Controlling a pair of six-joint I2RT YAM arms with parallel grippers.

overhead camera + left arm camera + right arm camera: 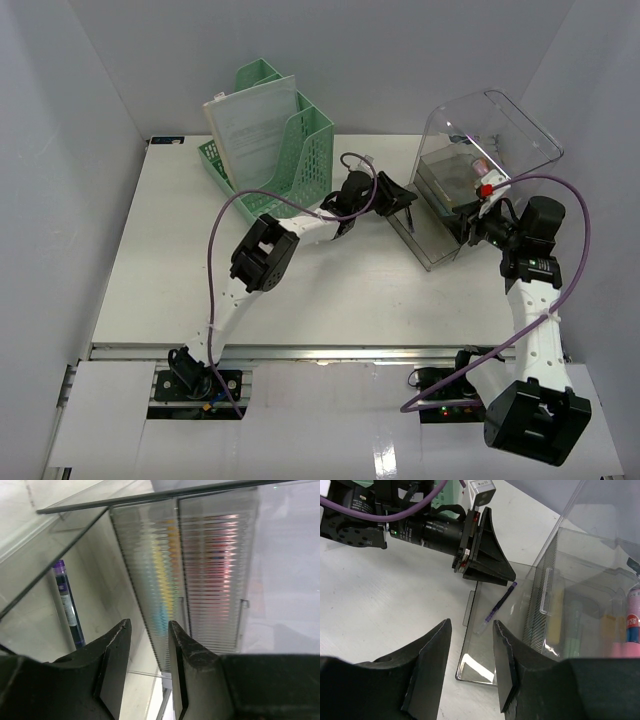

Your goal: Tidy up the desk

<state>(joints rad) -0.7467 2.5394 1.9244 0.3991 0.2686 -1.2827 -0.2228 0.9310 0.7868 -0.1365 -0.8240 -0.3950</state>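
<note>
Left claw (149, 626) released: jaws a narrow gap apart, nothing between them, poised at the outer end of the drawer (479, 667) pulled out from the clear organizer (470, 185). Right claw (471, 626) likewise parted and empty, hovering over the drawer just beside the organizer's ribbed front. Desk (170, 260) lies under everything, the organizer toward its far right, a green file rack (275, 135) well to the organizer's left. Purple pen (498, 606) lies in the drawer. Reading: stowing the pen looks done. The likely next move is sliding the drawer into the organizer, which calls for a square push along its length so it does not skew. Right wrist view shows the whole pen. Left wrist view catches part of it through the clear wall. The overhead view shows the raised lid (500, 125) and the rack.
</note>
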